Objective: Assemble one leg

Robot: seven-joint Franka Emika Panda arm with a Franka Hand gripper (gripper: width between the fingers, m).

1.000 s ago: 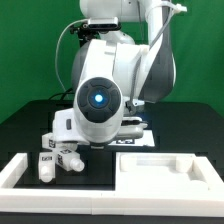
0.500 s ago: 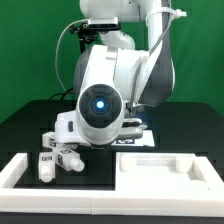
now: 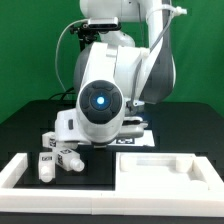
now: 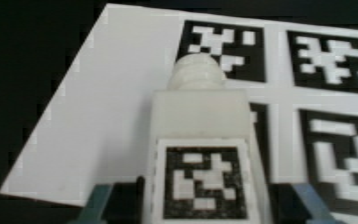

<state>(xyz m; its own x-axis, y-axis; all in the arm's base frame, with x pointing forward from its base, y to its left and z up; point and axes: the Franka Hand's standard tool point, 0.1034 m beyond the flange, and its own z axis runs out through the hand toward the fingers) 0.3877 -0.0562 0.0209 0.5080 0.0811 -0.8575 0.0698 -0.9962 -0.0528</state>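
In the wrist view the leg (image 4: 204,140), a white square post with a black-and-white tag near my end, lies between my fingers and points away, its narrow tip over the marker board (image 4: 114,110). My gripper (image 4: 208,208) is shut on the leg, with a bluish finger (image 4: 101,205) against each side. In the exterior view the arm's big white wrist (image 3: 100,100) faces the camera and hides the gripper and the held leg.
Three more white legs (image 3: 58,160) lie at the front on the exterior view's left, beside a white foam frame (image 3: 20,172). The wide flat white panel with raised corners (image 3: 165,168) lies at the front right. The marker board's tags (image 3: 140,130) show behind the arm.
The wrist has dipped slightly and then barely shifted; the loose parts on the table have not moved.
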